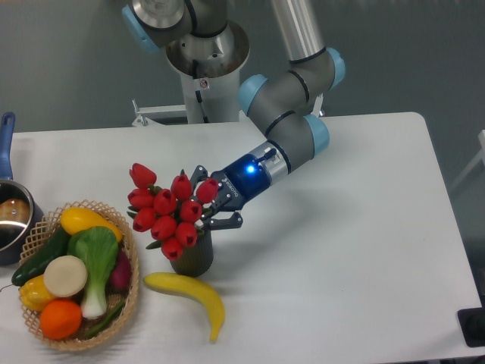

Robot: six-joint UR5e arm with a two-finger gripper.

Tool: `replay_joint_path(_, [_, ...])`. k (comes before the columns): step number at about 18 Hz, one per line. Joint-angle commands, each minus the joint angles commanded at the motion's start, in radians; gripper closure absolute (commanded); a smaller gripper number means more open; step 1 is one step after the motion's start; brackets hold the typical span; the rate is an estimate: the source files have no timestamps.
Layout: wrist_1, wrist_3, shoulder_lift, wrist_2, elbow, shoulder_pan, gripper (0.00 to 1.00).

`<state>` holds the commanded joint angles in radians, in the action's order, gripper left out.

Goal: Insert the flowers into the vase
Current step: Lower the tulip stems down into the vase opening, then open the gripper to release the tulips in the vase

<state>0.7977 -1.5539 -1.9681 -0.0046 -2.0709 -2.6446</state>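
flowers (168, 212) sit left of frame centre, red buds bunched tight and leaning up-left, stems going down into the vase (192, 257). vase stands upright on the white table (341, 227), just below the bunch, its mouth mostly covered by buds and leaves. gripper (209, 202) comes in from the right at a slant, fingers spread on either side of the bunch's right edge, one above and one below. can't tell if the fingers actually clamp the stems or just sit beside them; buds hide the contact. blue light glows on the wrist behind it. banana (189, 293) lies on the table just below the vase, close but apart. basket (129, 299) of vegetables and fruit sits lower left, near the vase. pot (10, 216) with a blue handle is cut off at the left edge.
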Motion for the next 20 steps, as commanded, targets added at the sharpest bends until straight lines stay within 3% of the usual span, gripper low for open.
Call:
replay_joint_path(4, [0.000, -0.008, 0.000, 0.000, -0.003, 0.000, 0.65])
replay_joint_path(8, [0.000, -0.021, 0.002, 0.000, -0.006, -0.003, 0.47])
replay_joint_path(20, [0.000, -0.043, 0.015, -0.002, -0.035, -0.009, 0.36])
